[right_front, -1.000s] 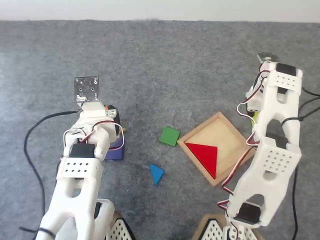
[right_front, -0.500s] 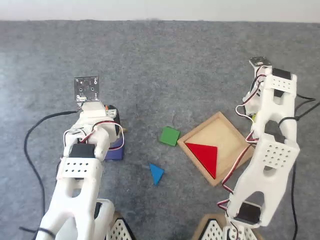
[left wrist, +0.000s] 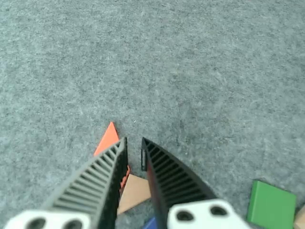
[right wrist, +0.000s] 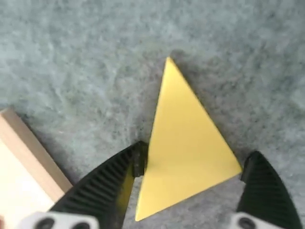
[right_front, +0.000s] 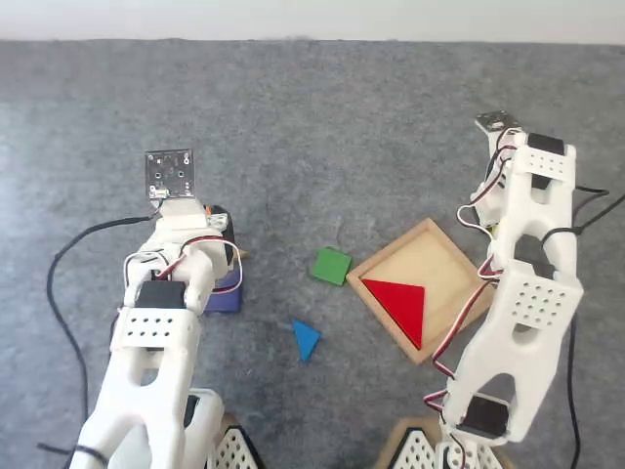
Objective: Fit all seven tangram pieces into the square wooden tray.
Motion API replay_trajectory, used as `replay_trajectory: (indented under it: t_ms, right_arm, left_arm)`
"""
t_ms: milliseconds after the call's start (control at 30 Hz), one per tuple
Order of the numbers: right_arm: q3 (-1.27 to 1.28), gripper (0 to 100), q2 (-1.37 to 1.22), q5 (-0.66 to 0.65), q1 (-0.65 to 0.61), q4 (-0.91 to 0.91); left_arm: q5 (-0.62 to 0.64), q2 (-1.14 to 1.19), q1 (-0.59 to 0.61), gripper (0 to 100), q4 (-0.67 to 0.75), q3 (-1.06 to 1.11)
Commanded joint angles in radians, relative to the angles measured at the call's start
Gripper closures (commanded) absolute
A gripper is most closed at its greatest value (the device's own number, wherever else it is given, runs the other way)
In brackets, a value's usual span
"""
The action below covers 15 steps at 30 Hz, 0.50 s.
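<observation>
small blue triangle (right_front: 306, 338) loose on grey felt (right_front: 293, 117), nearest arm bases; then square wooden tray (right_front: 391, 246), big red triangle (right_front: 400, 301) lying inside; green square (right_front: 332, 266) just beside tray corner; right gripper (right wrist: 198, 157) spread wide, straddling flat yellow triangle (right wrist: 183, 129) next to tray; left gripper (left wrist: 134, 140) open just a slit, gripping nothing, over orange triangle (left wrist: 108, 140)
</observation>
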<state>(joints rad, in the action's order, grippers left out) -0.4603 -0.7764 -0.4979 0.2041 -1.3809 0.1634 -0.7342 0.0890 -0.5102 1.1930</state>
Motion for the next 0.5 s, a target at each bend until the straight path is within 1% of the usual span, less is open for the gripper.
replay_trajectory:
  t_ms: [0,100,233,467]
  right_arm:
    - [-0.023,76.1,0.002,-0.006,-0.016,0.004]
    - [-0.023,78.3,0.007,-0.003,-0.015,0.004]
    - [-0.023,78.6,0.044,0.023,-0.013,-0.002]
    - [-0.023,78.6,0.259,0.026,-0.048,-0.107]
  left_arm:
    - [-0.011,0.002,-0.003,95,0.028,-0.007]
    - [-0.011,0.002,-0.003,95,0.028,-0.007]
    - [-0.011,0.002,-0.003,95,0.028,-0.007]
    - [-0.011,0.002,-0.003,95,0.028,-0.007]
